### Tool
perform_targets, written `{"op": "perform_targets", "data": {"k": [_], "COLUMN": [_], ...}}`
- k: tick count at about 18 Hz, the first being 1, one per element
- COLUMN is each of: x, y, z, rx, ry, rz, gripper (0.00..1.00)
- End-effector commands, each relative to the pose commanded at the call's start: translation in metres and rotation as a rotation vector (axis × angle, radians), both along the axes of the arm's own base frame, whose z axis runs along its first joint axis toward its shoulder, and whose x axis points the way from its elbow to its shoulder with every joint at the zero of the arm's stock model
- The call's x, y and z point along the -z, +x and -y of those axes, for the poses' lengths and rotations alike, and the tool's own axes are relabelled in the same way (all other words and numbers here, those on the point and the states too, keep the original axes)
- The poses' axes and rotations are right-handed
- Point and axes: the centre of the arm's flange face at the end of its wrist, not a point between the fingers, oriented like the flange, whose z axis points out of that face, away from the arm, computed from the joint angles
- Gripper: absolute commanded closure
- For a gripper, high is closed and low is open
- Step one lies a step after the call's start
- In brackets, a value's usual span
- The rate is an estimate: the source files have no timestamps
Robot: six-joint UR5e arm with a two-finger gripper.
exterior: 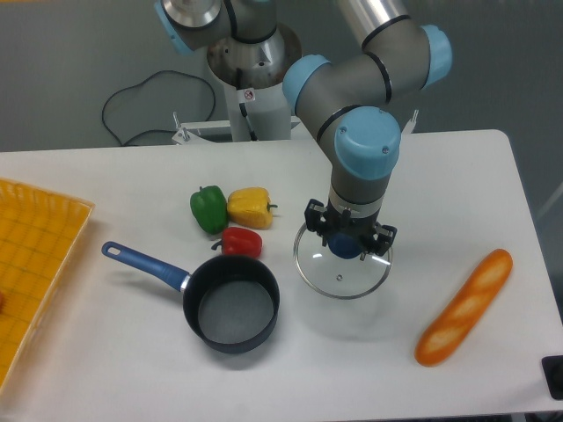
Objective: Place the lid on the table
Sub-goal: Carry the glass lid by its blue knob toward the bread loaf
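The round glass lid (322, 266) with its metal rim hangs level right of the dark saucepan (230, 305). A soft shadow lies on the white table (440, 189) just below and in front of the lid, but the lid is held well above the surface. My gripper (347, 245) comes straight down from above and is shut on the lid's blue centre knob. The knob is mostly hidden between the fingers. A small steam hole shows in the glass near the front.
The open saucepan's blue handle (141, 262) points left. Green (208, 209), yellow (250, 207) and red (240, 241) peppers sit left of the lid. A bread loaf (464, 307) lies to the right, a yellow grid tray (31, 264) at the left edge.
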Motion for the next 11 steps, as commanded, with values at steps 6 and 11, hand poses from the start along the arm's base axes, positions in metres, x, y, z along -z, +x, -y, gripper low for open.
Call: {"op": "perform_targets", "data": {"k": [6,11], "x": [0.009,0.012], "y": [-0.003,-0.018], "z": [0.009,0.03], "rx": [0.018,0.057], "ry": [-0.008,-0.01], "rz": [0.014,0.018], "gripper": [0.52,0.52]}}
